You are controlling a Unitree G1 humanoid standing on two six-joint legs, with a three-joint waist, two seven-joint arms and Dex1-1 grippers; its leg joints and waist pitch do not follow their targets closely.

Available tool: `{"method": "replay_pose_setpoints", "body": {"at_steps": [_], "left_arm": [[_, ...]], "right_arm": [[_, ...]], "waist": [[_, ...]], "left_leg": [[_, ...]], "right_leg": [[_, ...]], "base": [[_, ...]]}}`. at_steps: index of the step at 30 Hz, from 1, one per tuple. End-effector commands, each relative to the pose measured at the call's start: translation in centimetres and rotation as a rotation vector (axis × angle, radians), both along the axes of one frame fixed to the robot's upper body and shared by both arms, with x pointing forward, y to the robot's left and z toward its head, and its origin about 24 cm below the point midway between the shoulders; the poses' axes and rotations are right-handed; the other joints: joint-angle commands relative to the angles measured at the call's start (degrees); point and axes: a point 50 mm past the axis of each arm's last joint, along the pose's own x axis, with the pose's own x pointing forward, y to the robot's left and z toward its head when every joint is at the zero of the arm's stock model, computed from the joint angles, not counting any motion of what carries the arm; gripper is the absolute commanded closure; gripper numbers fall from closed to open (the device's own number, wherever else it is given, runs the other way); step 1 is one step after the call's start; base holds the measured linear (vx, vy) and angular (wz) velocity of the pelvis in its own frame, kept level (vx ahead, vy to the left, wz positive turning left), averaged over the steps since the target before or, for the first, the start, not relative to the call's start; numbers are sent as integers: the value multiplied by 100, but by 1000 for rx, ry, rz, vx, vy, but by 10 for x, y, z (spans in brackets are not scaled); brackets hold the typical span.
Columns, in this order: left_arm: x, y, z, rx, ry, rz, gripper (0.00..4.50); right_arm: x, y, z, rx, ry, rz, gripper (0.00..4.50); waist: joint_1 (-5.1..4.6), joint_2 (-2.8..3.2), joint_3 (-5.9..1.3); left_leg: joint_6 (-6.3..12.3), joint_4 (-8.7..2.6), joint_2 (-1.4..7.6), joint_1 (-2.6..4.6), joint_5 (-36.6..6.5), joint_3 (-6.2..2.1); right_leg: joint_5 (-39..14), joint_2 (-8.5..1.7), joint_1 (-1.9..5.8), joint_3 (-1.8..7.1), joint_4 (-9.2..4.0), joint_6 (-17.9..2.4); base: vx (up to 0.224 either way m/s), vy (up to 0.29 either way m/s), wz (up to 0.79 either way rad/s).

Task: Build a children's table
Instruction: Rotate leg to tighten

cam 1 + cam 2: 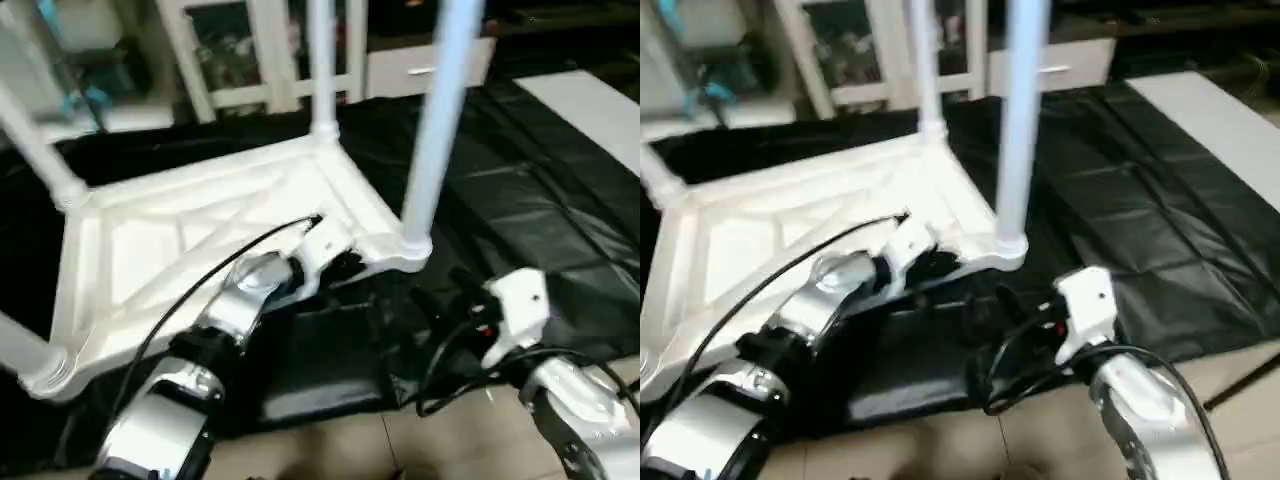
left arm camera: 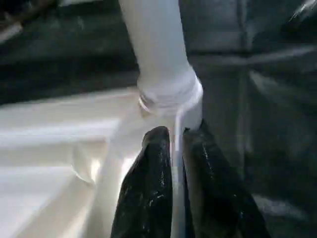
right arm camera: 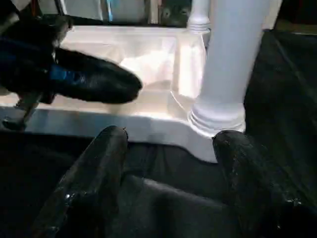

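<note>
The white tabletop (image 1: 200, 235) lies upside down on the black-covered work table, its X ribs facing up. White legs stand upright in its corner sockets; the nearest leg (image 1: 438, 130) rises from the near right corner. My left gripper (image 2: 174, 141) is shut on the tabletop's thin rim wall just beside that corner socket (image 2: 171, 96). My right gripper (image 3: 171, 144) is open, low over the black cover, just in front of the same leg's base (image 3: 218, 116), not touching it. The left gripper's black fingers (image 3: 94, 82) show over the rim in the right wrist view.
The black cover (image 1: 540, 210) stretches to the right of the tabletop. A white panel (image 1: 590, 110) lies at the far right. White shelving (image 1: 260, 50) stands behind the table. Pale floor tiles (image 1: 400, 440) show at the near edge, and black cables trail along both forearms.
</note>
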Motion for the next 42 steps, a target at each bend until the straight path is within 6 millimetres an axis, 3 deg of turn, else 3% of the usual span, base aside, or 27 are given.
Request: {"method": "replay_pose_setpoints", "body": {"at_steps": [1, 4, 6, 7, 8, 11, 13, 16, 21, 22, 23, 24, 25, 27, 28, 35, 36, 37, 39, 40, 42], "left_arm": [[0, 7, 10, -33, -21, -4, 351], [-11, 17, 17, -49, 37, -75, 351], [-28, 27, 13, 29, 140, -183, 351], [-32, 31, 9, 76, 163, -208, 351], [-34, 33, 7, 106, 176, -223, 351], [-42, 48, -8, 258, 257, -246, 351], [-39, 50, -13, 304, 237, -206, 351], [-29, 48, -17, 356, 209, -94, 351], [-4, 39, -13, 383, 109, 97, 351], [2, 37, -12, 393, 78, 130, 351], [4, 36, -11, 401, 64, 140, 351], [11, 34, -11, 419, 28, 186, 351], [18, 33, -11, 435, -5, 249, 351], [25, 32, -12, 465, -42, 314, 351], [25, 32, -12, 470, -48, 318, 351], [39, 32, -18, 500, -203, 551, 351], [39, 33, -20, 506, -221, 579, 351], [40, 35, -20, 495, -254, 625, 351], [41, 37, -17, 435, -294, 696, 351], [43, 31, -3, 242, -286, 720, 351], [42, 29, 5, 111, -254, 720, 351]], "right_arm": [[3, -1, -4, -26, 30, -23, 141], [9, 4, -1, -39, 39, 1, 141], [13, 8, 2, -37, 35, 36, 141], [14, 9, 2, -33, 40, 45, 141], [14, 9, 2, -30, 44, 50, 141], [16, 10, 1, -33, 58, 75, 141], [17, 10, 1, -35, 64, 89, 141], [17, 12, 2, -38, 70, 106, 141], [15, 14, 2, -40, 74, 113, 141], [15, 14, 2, -39, 75, 111, 141], [15, 14, 1, -39, 76, 110, 141], [14, 14, 1, -38, 77, 106, 141], [14, 14, 0, -37, 81, 99, 141], [13, 14, -1, -41, 86, 91, 141], [13, 13, -2, -42, 86, 90, 141], [14, 14, -6, -54, 95, 67, 141], [14, 14, -6, -53, 95, 66, 141], [14, 16, -5, -49, 93, 68, 141], [14, 18, -5, -45, 88, 70, 141], [14, 19, -4, -36, 83, 69, 141], [14, 19, -4, -35, 81, 69, 141]], "waist": [[47, -165, -348], [121, -178, -389], [136, -173, -388], [167, -201, -374], [185, -192, -365], [293, -182, -321], [356, -175, -300], [389, -198, -296], [398, -221, -298], [380, -233, -301], [381, -185, -301], [378, -224, -307], [358, -202, -306], [357, -232, -329], [341, -236, -324], [287, -252, -373], [284, -286, -378], [284, -258, -388], [292, -263, -404], [308, -277, -416], [353, -281, -425]], "left_leg": [[500, -517, 342, 93, -1631, -207], [700, -454, 354, 136, -1012, -190], [784, -437, 347, 142, -765, -179], [815, -426, 344, 170, -745, -150], [806, -431, 341, 176, -778, -147], [464, -477, 359, 239, -1234, -130], [134, -513, 360, 274, -1624, -126], [-142, -534, 352, 296, -1968, -125], [-196, -524, 322, 264, -2093, -145], [-168, -534, 308, 211, -2074, -166], [-169, -527, 300, 217, -2094, -170], [-151, -516, 300, 231, -2111, -162], [-125, -512, 282, 206, -2099, -167], [-97, -484, 280, 219, -2073, -167], [-41, -493, 279, 172, -1961, -182], [276, -424, 260, 115, -1523, -190], [316, -420, 269, 110, -1467, -191], [432, -399, 268, 102, -1287, -197], [525, -377, 274, 114, -1126, -196], [616, -356, 276, 118, -978, -193], [758, -344, 292, 131, -773, -175]], "right_leg": [[-1088, -150, 202, 116, -301, -1262], [-438, -162, 235, 121, -200, -1438], [-276, -144, 232, 119, -172, -1497], [-343, -128, 204, 127, -177, -1502], [-442, -125, 200, 132, -185, -1488], [-1039, -104, 161, 160, -231, -1340], [-1376, -89, 122, 188, -259, -1182], [-1621, -77, 87, 242, -273, -1023], [-1814, -91, 96, 259, -312, -877], [-1927, -96, 130, 247, -320, -815], [-1969, -98, 122, 243, -326, -791], [-1990, -95, 107, 244, -349, -774], [-2036, -93, 118, 240, -362, -748], [-1961, -92, 118, 237, -369, -736], [-1866, -97, 148, 229, -360, -757], [-1281, -98, 202, 197, -317, -961], [-1232, -104, 214, 196, -309, -978], [-1067, -96, 214, 185, -289, -1027], [-824, -95, 215, 181, -266, -1119], [-600, -96, 219, 175, -244, -1223], [-337, -105, 208, 164, -204, -1444]], "base": [[0, 0, 0], [0, 0, 0], [0, 0, 0], [0, 0, 0], [0, 0, 0], [0, 0, 0], [0, 0, 0], [0, 0, 0], [0, 0, 0], [0, 0, 0], [0, 0, 0], [0, 0, 0], [0, 0, 0], [0, 0, 0], [0, 0, 0], [0, 0, 0], [0, 0, 0], [0, 0, 0], [0, 0, 0], [0, 0, 0], [0, 0, 0]]}}
